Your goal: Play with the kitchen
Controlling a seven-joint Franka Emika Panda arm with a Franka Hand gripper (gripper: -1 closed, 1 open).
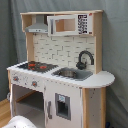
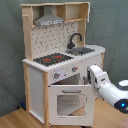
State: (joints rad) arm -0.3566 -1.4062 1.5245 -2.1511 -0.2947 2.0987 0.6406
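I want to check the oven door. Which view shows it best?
The second exterior view: the oven door faces the camera, window visible, arm beside it. The first exterior view shows no windowed door clearly.

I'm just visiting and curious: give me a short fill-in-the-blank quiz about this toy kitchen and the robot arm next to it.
1. The burner rings on the hob are coloured ____.
2. The tap that curves over the sink is coloured ____.
3. Above the hob, a grey ____ hangs under the top shelf of the kitchen.
4. In the second exterior view, the robot arm reaches in from the second exterior view's ____ side.

Missing words: red; black; hood; right
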